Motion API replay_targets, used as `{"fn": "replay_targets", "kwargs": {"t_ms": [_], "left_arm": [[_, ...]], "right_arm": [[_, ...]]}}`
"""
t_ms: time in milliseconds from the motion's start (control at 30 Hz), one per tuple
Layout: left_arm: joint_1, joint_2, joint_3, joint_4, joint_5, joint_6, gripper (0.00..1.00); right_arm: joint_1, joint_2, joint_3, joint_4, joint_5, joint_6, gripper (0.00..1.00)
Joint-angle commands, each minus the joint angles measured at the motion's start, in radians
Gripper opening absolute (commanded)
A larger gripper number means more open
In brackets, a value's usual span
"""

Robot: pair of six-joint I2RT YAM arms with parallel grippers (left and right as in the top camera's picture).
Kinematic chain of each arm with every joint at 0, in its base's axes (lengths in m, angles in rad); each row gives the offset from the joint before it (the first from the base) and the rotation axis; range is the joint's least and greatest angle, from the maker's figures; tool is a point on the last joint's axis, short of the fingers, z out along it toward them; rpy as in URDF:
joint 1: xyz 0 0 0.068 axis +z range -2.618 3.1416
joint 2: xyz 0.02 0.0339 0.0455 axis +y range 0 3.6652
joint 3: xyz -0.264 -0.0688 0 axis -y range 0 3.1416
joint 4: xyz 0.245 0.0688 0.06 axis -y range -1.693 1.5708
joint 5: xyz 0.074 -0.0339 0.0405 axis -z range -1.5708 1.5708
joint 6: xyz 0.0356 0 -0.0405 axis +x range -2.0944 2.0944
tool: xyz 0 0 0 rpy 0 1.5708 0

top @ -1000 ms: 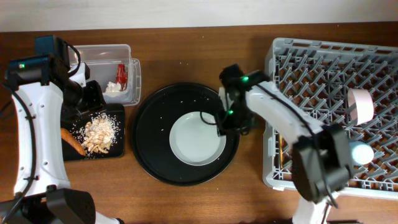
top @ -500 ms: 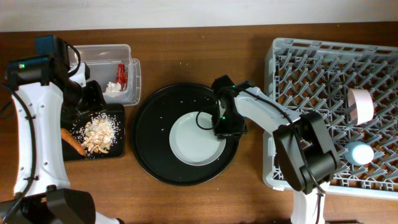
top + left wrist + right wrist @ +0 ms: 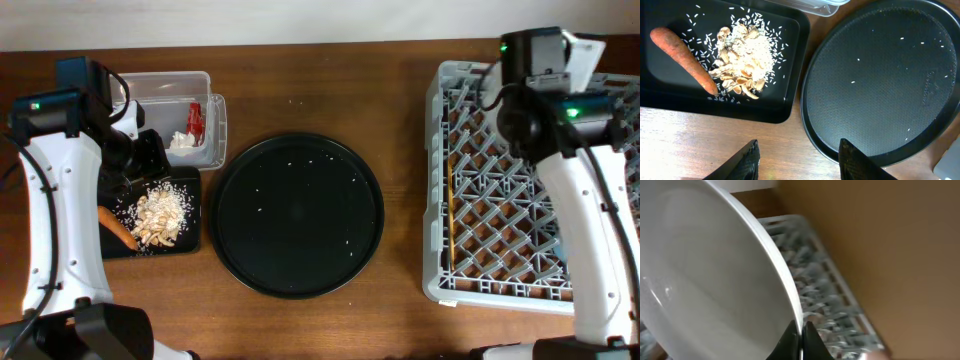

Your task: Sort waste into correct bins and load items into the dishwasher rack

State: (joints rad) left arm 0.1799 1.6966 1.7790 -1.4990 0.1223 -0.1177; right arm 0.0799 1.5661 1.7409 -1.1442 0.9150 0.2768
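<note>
Overhead view, right arm [image 3: 545, 110] above dishwasher rack [image 3: 470, 230], left wrist view, left gripper [image 3: 800, 160] fingers wide apart, holding nothing, near shallow black tray [image 3: 790, 95] with carrot stick [image 3: 685, 60] and food scraps [image 3: 745, 60], right wrist view, right gripper [image 3: 801, 336] pinched on plate [image 3: 705, 270] rim, plate tilted above rack, grip unseen overhead.

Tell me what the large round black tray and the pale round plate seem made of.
Large round black tray: likely moulded plastic, matte; fine pebbled texture, raised rim. Pale grey-white round plate, pinched at its rim by the right tool: smooth, glossy, soft reflections; ceramic or melamine, cannot tell which.
</note>
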Motion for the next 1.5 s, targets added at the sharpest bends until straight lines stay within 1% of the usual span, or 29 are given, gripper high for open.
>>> {"fn": "replay_targets", "kwargs": {"t_ms": [0, 67, 100, 200, 233, 267, 400, 433, 467, 500, 533, 567, 633, 667, 733, 767, 800, 833, 867, 900, 967, 1033, 1100, 1167, 1267, 1467], "left_arm": [[0.002, -0.022, 0.015, 0.006, 0.000, -0.009, 0.50], [0.002, -0.022, 0.015, 0.006, 0.000, -0.009, 0.50], [0.002, -0.022, 0.015, 0.006, 0.000, -0.009, 0.50], [0.002, -0.022, 0.015, 0.005, 0.001, -0.009, 0.50], [0.002, -0.022, 0.015, 0.006, 0.001, -0.009, 0.50], [0.002, -0.022, 0.015, 0.009, 0.000, -0.009, 0.50], [0.002, -0.022, 0.015, 0.014, 0.001, -0.009, 0.50], [0.002, -0.022, 0.015, 0.014, 0.000, -0.009, 0.50], [0.002, -0.022, 0.015, 0.015, 0.000, -0.009, 0.50], [0.002, -0.022, 0.015, 0.016, 0.000, -0.009, 0.51], [0.002, -0.022, 0.015, 0.016, 0.001, -0.009, 0.55], [0.002, -0.022, 0.015, 0.015, 0.001, -0.009, 0.58], [0.002, -0.022, 0.015, 0.013, 0.001, -0.009, 0.63], [0.002, -0.022, 0.015, 0.013, 0.001, -0.009, 0.63], [0.002, -0.022, -0.002, 0.011, 0.001, -0.009, 0.63], [-0.002, -0.022, -0.019, 0.009, 0.001, -0.009, 0.63], [-0.006, -0.022, -0.046, 0.010, 0.000, -0.009, 0.63], [-0.012, -0.022, -0.069, 0.017, 0.001, -0.009, 0.63], [-0.017, -0.021, -0.088, 0.021, 0.001, -0.009, 0.63], [-0.023, -0.021, -0.103, 0.022, 0.000, -0.009, 0.63], [-0.041, -0.021, -0.128, 0.025, 0.000, -0.009, 0.64], [-0.047, -0.021, -0.129, 0.031, 0.001, -0.009, 0.63], [-0.047, -0.021, -0.129, 0.032, 0.000, -0.009, 0.63], [-0.047, -0.022, -0.129, 0.032, 0.001, -0.009, 0.63], [-0.047, -0.021, -0.129, 0.032, 0.001, -0.009, 0.63], [-0.047, -0.021, -0.129, 0.040, 0.001, -0.009, 0.63]], "right_arm": [[-0.051, 0.046, -0.002, 0.015, 0.171, 0.021, 0.04], [-0.094, 0.093, -0.004, 0.012, 0.158, 0.047, 0.04], [-0.101, 0.128, -0.004, 0.008, 0.108, 0.047, 0.04], [-0.095, 0.248, -0.004, -0.005, 0.064, 0.058, 0.04], [-0.086, 0.294, -0.004, -0.034, 0.032, 0.107, 0.04], [-0.080, 0.322, -0.004, -0.035, -0.017, 0.107, 0.04], [0.016, 0.341, -0.004, -0.035, -0.209, 0.106, 0.04], [0.064, 0.341, -0.004, -0.049, -0.270, 0.107, 0.04], [0.089, 0.341, -0.004, -0.064, -0.283, 0.106, 0.05], [0.102, 0.341, -0.003, -0.082, -0.284, 0.107, 0.21], [0.104, 0.340, -0.003, -0.097, -0.284, 0.107, 0.32], [0.101, 0.323, -0.003, -0.126, -0.296, 0.107, 0.34], [0.086, 0.246, -0.003, -0.147, -0.386, 0.094, 0.41], [0.076, 0.210, -0.002, -0.149, -0.449, 0.070, 0.41], [0.061, 0.117, -0.002, -0.154, -0.602, 0.014, 0.40], [0.063, 0.085, -0.002, -0.153, -0.738, -0.036, 0.41], [0.068, 0.074, -0.002, -0.155, -0.923, -0.116, 0.33], [0.085, 0.081, -0.005, -0.170, -1.102, -0.177, 0.22], [0.108, 0.091, -0.011, -0.177, -1.147, -0.190, 0.15], [0.135, 0.101, -0.026, -0.177, -1.163, -0.193, 0.10], [0.231, 0.153, -0.113, -0.163, -1.170, -0.192, 0.09], [0.295, 0.191, -0.224, -0.103, -1.175, -0.181, 0.09], [0.333, 0.208, -0.394, 0.021, -1.177, -0.145, 0.09], [0.325, 0.208, -0.541, 0.159, -1.162, -0.137, 0.09], [0.326, 0.208, -0.613, 0.269, -1.175, -0.137, 0.09], [0.342, 0.208, -0.645, 0.330, -1.177, -0.138, 0.10]]}}
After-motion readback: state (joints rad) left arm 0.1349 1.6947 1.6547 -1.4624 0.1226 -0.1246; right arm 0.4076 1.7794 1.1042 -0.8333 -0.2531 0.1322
